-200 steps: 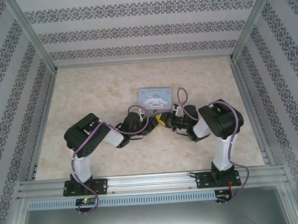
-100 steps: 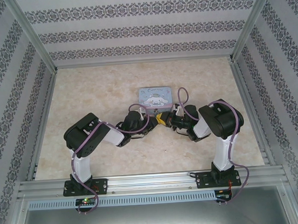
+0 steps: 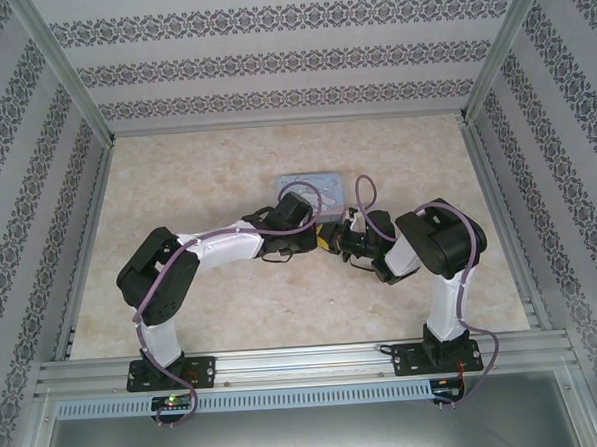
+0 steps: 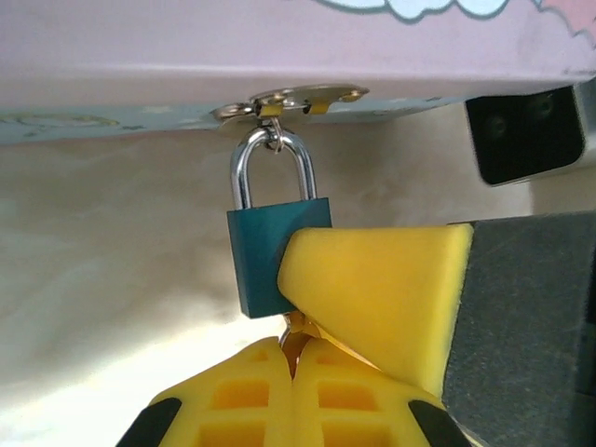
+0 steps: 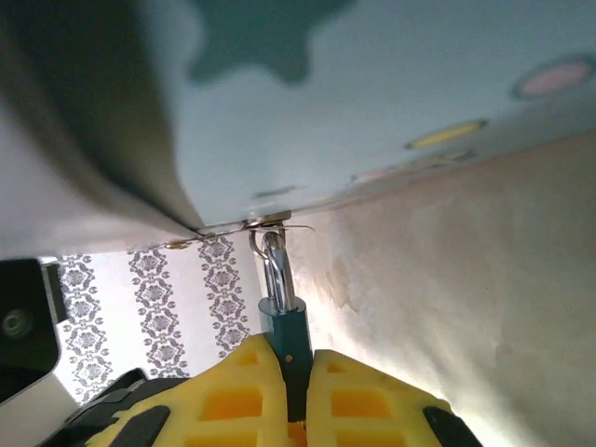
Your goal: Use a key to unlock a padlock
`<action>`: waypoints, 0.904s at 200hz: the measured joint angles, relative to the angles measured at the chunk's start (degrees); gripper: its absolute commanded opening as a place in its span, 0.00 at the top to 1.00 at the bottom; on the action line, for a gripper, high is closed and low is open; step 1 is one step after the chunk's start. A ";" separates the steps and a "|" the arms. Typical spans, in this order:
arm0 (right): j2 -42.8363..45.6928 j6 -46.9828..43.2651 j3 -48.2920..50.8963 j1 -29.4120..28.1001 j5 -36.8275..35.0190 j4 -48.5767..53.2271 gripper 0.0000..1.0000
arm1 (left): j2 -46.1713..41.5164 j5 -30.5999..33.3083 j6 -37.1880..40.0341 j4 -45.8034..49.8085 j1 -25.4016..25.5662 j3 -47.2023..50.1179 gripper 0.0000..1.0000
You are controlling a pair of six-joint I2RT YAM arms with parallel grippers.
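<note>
- Reading first: the pale blue cartoon-printed tin box [image 3: 329,185] shows lettering on its lid, too small to make out from the top view. Up close there are only coloured blobs of print.
- Around it, a beige marbled counter [image 3: 206,168], grey-patterned wallpaper walls [image 3: 270,65], and a purple cable [image 3: 363,194] looping off the right arm.
- Left arm stretched across, covering the box's near left corner.
- Here's the crowding: both hands meet at the box's 6 o'clock edge.
- The small teal padlock [image 4: 264,261] hangs with its chrome shackle [image 4: 240,177] looped through the metal hasp [image 4: 289,98] on the box's front.
- Right hand [image 5: 289,368] is clenched on the padlock body, yellow fingers either side. From the left wrist view one of those fingers [image 4: 372,279] comes in from 3 o'clock and covers the lock's lower right corner.
- Left hand [image 4: 294,358] sits at the padlock's 6 o'clock, tips pinched together on the thin brownish metal key [image 4: 296,328], which reaches up to the lock's underside.
- Shackle looks seated in the body.
</note>
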State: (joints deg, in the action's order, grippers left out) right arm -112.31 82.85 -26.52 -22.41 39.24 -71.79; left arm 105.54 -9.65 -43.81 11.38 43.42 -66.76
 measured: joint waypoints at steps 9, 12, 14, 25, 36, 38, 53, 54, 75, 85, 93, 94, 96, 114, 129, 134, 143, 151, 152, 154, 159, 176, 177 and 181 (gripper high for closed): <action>0.00 0.11 0.00 0.00 0.00 0.00 1.00 | 0.68 2.54 1.84 3.19 0.85 -2.01 1.00; 0.00 0.15 0.00 0.00 0.00 0.04 1.00 | 0.83 3.19 2.36 4.09 1.09 -2.60 1.00; 0.00 0.17 0.00 0.00 0.00 0.04 1.00 | 0.98 3.82 2.75 4.76 1.29 -3.04 1.00; 0.00 0.37 0.00 -0.11 -0.22 0.07 1.00 | 1.73 6.49 4.92 8.00 2.38 -5.16 1.00; 0.00 0.39 0.00 -0.33 -0.72 0.28 1.00 | 2.64 9.68 7.15 11.28 3.89 -7.15 1.00; 0.00 0.37 0.00 -0.35 -0.70 0.28 1.00 | 2.78 10.10 7.52 11.63 4.13 -7.43 1.00; 0.00 0.37 0.00 -0.63 -0.87 0.35 1.00 | 3.89 13.68 9.70 14.05 5.84 -9.09 1.00; 0.00 0.37 0.00 -0.63 -0.85 0.37 1.00 | 3.98 13.97 9.90 14.23 5.95 -9.20 1.00; 0.00 0.42 0.00 -0.98 -1.01 0.39 1.00 | 5.25 17.92 12.50 17.40 7.28 -11.32 1.00; 0.00 0.42 0.00 -1.05 -1.03 0.39 1.00 | 5.77 19.52 13.60 18.49 7.96 -12.13 1.00; 0.00 0.42 0.00 -1.09 -1.07 0.37 1.00 | 6.01 20.52 14.10 18.84 8.31 -12.35 1.00; 0.00 0.42 0.00 -1.09 -1.07 0.39 1.00 | 6.03 20.55 14.14 18.86 8.33 -12.37 1.00; 0.00 0.42 0.00 -1.09 -1.09 0.37 1.00 | 6.10 20.74 14.25 18.86 8.39 -12.37 1.00; 0.00 0.42 0.00 -1.11 -1.07 0.39 1.00 | 6.14 21.53 14.75 18.86 8.66 -12.33 0.98; -0.02 0.39 0.00 -1.11 -1.07 0.42 1.00 | 5.81 21.51 14.73 18.10 8.66 -11.50 0.78; -0.02 0.42 0.00 -1.11 -1.05 0.37 1.00 | 5.57 21.31 14.36 17.59 8.63 -10.93 0.72; -0.02 0.44 -0.07 -1.11 -1.05 0.31 1.00 | 4.63 20.46 14.27 17.07 8.44 -9.20 0.60; -0.02 0.48 -0.11 -1.11 -1.05 0.33 1.00 | 3.50 19.52 13.57 16.59 8.15 -7.28 0.52; -0.02 0.48 -0.11 -1.11 -1.05 0.33 1.00 | 3.30 19.39 13.20 16.41 8.11 -6.91 0.52; -0.02 0.52 -0.11 -1.11 -1.05 0.33 1.00 | 2.95 19.19 12.83 16.26 8.02 -6.38 0.50; -0.02 0.57 -0.11 -1.11 -1.05 0.31 1.00 | 2.03 18.45 12.48 15.89 7.76 -5.07 0.47; -0.02 0.61 -0.11 -1.09 -1.01 0.31 1.00 | -2.29 16.33 10.25 14.14 6.10 -0.28 0.39; -0.02 0.61 -0.11 -1.09 -1.03 0.31 1.00 | -2.71 16.04 10.14 13.99 5.90 0.07 0.39; -0.02 0.61 -0.11 -1.09 -1.01 0.31 1.00 | -3.96 15.61 9.33 13.62 5.35 1.07 0.37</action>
State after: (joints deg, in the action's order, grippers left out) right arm -112.33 83.46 -26.63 -23.51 38.24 -71.48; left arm 101.58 5.96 -34.48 24.99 48.77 -65.69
